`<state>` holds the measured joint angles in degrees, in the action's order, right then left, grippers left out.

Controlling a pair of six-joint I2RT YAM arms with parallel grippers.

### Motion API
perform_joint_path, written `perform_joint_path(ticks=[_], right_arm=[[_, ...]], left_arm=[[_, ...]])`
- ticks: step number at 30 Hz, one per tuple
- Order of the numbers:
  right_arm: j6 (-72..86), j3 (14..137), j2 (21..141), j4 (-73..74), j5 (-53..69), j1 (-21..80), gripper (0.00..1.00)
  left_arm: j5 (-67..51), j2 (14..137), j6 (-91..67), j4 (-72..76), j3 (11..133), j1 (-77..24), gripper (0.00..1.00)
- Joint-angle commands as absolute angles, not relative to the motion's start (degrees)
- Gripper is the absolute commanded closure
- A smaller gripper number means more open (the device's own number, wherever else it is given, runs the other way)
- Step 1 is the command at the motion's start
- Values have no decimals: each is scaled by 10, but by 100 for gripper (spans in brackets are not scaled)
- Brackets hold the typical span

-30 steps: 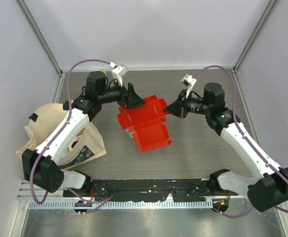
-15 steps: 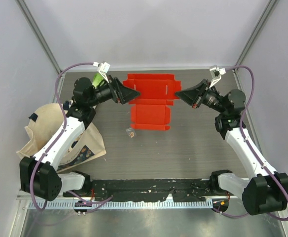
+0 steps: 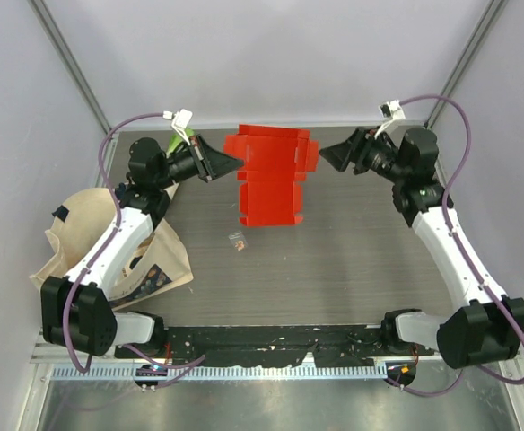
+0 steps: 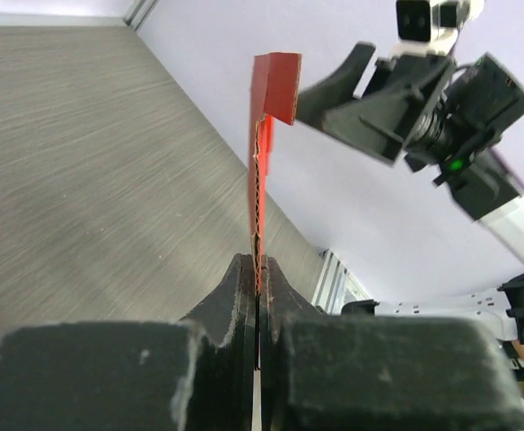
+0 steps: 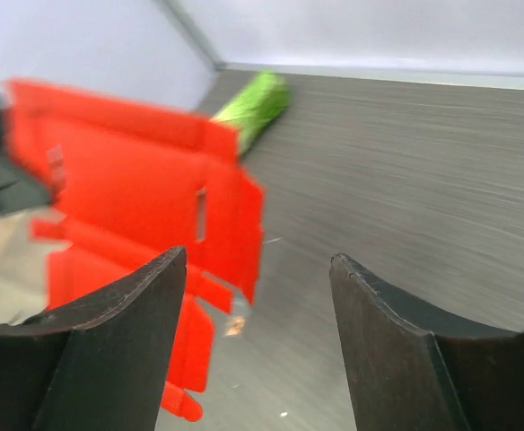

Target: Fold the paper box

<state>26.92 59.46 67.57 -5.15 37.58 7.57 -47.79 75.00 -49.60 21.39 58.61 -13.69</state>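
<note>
Over the far end of the grey table [image 3: 352, 260], the left gripper [image 3: 231, 164] is pinching the unfolded paper box [image 3: 271, 175] by 1 edge, and the spread right gripper [image 3: 327, 154] is probably needing to grip the opposite edge next.

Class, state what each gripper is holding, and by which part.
The left gripper is shut on the paper box, pinching the edge nearest that arm. The right gripper is open and holds nothing.

No text, label, brand or number can be read. Tote bag [image 3: 78, 220] has a dark printed panel, too small and blurred to make out.
</note>
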Motion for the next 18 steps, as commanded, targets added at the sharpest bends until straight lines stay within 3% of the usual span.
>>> perform_joint_path(ticks=[1, 4, 12, 18], right_arm=[[106, 726, 724, 235, 189, 76, 28], [84, 734, 723, 224, 206, 81, 25], [4, 762, 714, 185, 445, 119, 24], [-60, 823, 736, 250, 469, 138, 24]], left_arm=[[-483, 750, -420, 126, 636, -136, 100], [-512, 762, -403, 110, 648, -141, 100], [-567, 799, -385, 88, 667, -177, 100], [-595, 798, -356, 67, 674, -200, 100]])
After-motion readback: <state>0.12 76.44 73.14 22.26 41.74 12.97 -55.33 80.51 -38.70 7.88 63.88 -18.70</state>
